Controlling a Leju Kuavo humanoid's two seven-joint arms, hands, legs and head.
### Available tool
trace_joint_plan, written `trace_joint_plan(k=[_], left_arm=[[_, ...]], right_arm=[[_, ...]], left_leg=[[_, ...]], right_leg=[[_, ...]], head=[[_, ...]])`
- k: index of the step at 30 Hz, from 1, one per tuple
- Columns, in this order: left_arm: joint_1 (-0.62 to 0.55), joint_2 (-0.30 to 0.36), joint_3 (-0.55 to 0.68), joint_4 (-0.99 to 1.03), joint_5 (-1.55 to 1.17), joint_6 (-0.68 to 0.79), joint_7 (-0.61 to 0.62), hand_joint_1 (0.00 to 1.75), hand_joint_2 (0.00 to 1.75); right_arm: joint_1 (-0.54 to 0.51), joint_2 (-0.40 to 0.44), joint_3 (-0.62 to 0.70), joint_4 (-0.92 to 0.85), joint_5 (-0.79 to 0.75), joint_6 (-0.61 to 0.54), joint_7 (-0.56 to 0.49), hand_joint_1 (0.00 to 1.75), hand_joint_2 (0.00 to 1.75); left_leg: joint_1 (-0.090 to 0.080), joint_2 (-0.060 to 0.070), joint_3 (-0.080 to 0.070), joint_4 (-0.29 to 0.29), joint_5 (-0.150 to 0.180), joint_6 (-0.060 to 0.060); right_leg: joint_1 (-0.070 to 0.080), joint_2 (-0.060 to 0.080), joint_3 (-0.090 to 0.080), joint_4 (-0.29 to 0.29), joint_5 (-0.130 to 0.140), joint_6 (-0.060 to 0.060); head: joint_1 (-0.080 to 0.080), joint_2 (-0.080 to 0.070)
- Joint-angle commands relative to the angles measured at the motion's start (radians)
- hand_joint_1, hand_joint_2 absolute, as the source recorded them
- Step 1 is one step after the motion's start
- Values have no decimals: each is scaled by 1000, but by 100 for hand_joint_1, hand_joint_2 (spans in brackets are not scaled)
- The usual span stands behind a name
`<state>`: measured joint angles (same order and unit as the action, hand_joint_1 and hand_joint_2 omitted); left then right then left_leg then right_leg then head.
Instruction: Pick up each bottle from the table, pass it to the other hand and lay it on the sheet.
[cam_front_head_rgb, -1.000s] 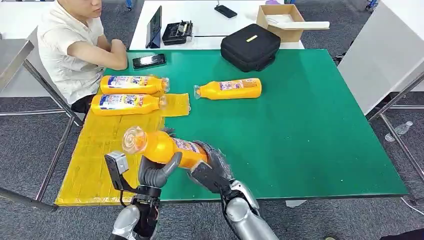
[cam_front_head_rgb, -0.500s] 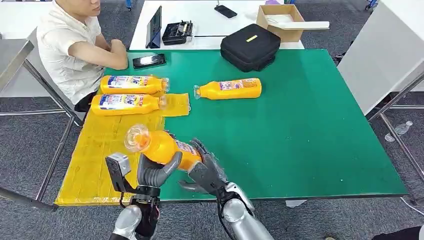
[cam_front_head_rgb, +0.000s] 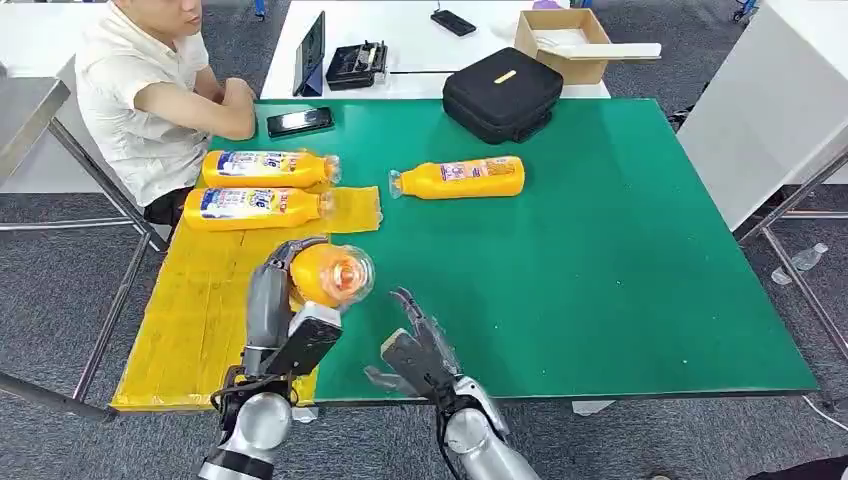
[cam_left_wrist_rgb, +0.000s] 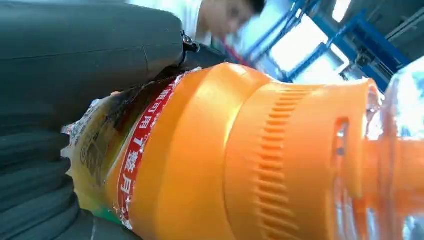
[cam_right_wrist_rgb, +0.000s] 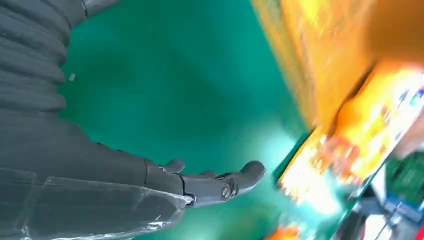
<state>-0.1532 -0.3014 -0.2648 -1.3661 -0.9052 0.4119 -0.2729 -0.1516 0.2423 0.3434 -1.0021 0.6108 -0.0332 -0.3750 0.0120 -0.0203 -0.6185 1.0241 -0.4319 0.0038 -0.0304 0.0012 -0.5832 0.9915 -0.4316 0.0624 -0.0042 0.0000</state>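
Head view, looking down on a green counter that is filling the centre of the frame. A yellow sheet is lying along the counter's left side, reaching to its near edge at lower left. Two orange bottles are lying side by side at the sheet's far end, upper left of centre, caps pointing right. A third orange bottle is lying on the bare green, above centre, cap pointing left.

At lower left of centre the left hand is gripping a fourth bottle, fingers wrapped around its body, the clear cap end pointing toward the camera; the bottle is hanging above the sheet's right border. In the left wrist view the bottle is showing its orange shoulder and red-edged label against the hand. Just right of it, at lower centre, the right hand is hovering over the green with fingers spread and holding nothing; the right wrist view is showing the same hand with fingers extended over the green.

A seated person is leaning an arm on the counter's far left corner, beside a dark phone. A black case is sitting at the far edge, top centre. Behind it a white table is carrying a cardboard box. Grey carpet is surrounding the counter.
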Motion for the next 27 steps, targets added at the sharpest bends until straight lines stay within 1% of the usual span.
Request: trace_joint_plan(k=[1, 4, 6, 7, 8, 10, 11, 13, 14, 16, 17, 18, 19, 21, 22, 23, 24, 27], left_arm=[[-92, 11, 113, 92, -311, 38, 67, 175, 175], [-90, 6, 109, 89, -314, 38, 66, 175, 175], [-88, 4, 111, 88, -316, 36, 65, 175, 175], [-92, 15, 103, 91, -365, 45, 80, 175, 175], [-101, 38, 86, 100, -490, 54, 128, 175, 175], [-113, 66, 80, 115, -599, 42, 179, 175, 175], [-126, 104, 56, 138, -666, 21, 224, 175, 175], [-166, 210, -71, 190, -666, -16, 356, 175, 175], [-180, 236, -111, 229, -666, -36, 399, 175, 175], [-213, 284, -196, 305, -666, -72, 460, 175, 175], [-213, 269, -168, 339, -666, -91, 450, 175, 175], [-223, 283, -196, 358, -666, -111, 464, 175, 175], [-222, 254, -149, 404, -666, -118, 441, 175, 175], [-232, 241, -124, 449, -666, -144, 409, 175, 175], [-235, 218, -80, 485, -666, -159, 392, 175, 175], [-240, 217, -77, 500, -666, -160, 384, 175, 175], [-249, 196, -36, 542, -666, -179, 363, 175, 175], [-277, 194, -33, 616, -666, -181, 366, 175, 175]], right_arm=[[-13, -50, -190, -30, -1, 22, -15, 0, 175], [-12, -42, -189, -28, 1, 22, -15, 0, 175], [-11, -38, -190, -26, 6, 22, -16, 0, 175], [-11, -37, -193, -27, 10, 16, -20, 0, 175], [-16, -42, -207, -31, 8, 8, -26, 0, 175], [-15, -57, -245, -56, -7, 4, -38, 0, 175], [-9, -65, -280, -81, -15, 3, -47, 0, 175], [1, -62, -357, -132, -33, -1, -61, 0, 175], [9, -53, -411, -175, -51, -2, -68, 0, 175], [18, -46, -480, -247, -65, 16, -77, 0, 175], [21, -41, -508, -271, -74, 25, -74, 0, 175], [22, -42, -517, -281, -72, 32, -74, 0, 175], [22, -42, -534, -294, -71, 45, -75, 0, 175], [21, -40, -546, -291, -69, 54, -75, 0, 175], [21, -36, -545, -278, -60, 61, -79, 0, 175], [22, -34, -543, -272, -56, 63, -81, 0, 175], [20, -31, -536, -252, -47, 66, -86, 0, 175], [12, -23, -536, -218, -51, 58, -99, 0, 175]], left_leg=[[0, 0, 2, -1, 0, 1], [0, 1, 3, -1, 0, 1], [0, 1, 2, 0, 0, 0], [0, 1, 3, -1, -1, 0], [1, 1, 5, -1, -1, 0], [0, 0, 3, -1, 0, 0], [1, 1, 4, -1, 0, 0], [0, 1, 3, -1, 0, 0], [0, -2, 3, -2, 1, 0], [-1, -2, 2, -2, 1, 0], [0, -1, 3, -2, 1, 0], [-1, -1, 2, -1, 1, 0], [-1, -3, 3, -2, 1, 0], [-1, -2, 3, -2, 1, 0], [0, -1, 4, -2, 1, 0], [1, 0, 6, -2, 0, 0], [1, 1, 5, -1, 0, 0], [0, 1, 2, -1, 0, 0]], right_leg=[[1, -1, 3, -1, 0, -3], [1, -2, 5, -2, 0, -4], [1, -1, 3, -1, 0, -2], [1, -1, 4, -1, 0, -3], [2, -1, 6, -2, -1, -5], [1, -2, 4, -1, 0, -3], [2, -1, 5, -2, 0, -4], [1, -1, 4, -2, 0, -4], [0, -3, 4, -1, 0, -3], [0, -4, 4, -1, 0, -3], [1, -3, 4, -1, 0, -4], [0, -3, 2, -1, 0, -3], [0, -5, 4, -1, 0, -4], [0, -4, 4, -2, 0, -3], [1, -3, 6, -2, -1, -4], [2, -2, 7, -3, 0, -5], [2, -1, 6, -2, 0, -4], [1, 0, 3, -1, 0, -2]], head=[[0, 0], [0, 0], [0, 0], [0, 0], [0, 0], [0, 0], [0, 0], [0, 0], [0, 0], [0, 0], [0, 0], [0, 0], [0, 0], [0, 0], [0, 0], [0, 0], [0, 0], [0, 0]])
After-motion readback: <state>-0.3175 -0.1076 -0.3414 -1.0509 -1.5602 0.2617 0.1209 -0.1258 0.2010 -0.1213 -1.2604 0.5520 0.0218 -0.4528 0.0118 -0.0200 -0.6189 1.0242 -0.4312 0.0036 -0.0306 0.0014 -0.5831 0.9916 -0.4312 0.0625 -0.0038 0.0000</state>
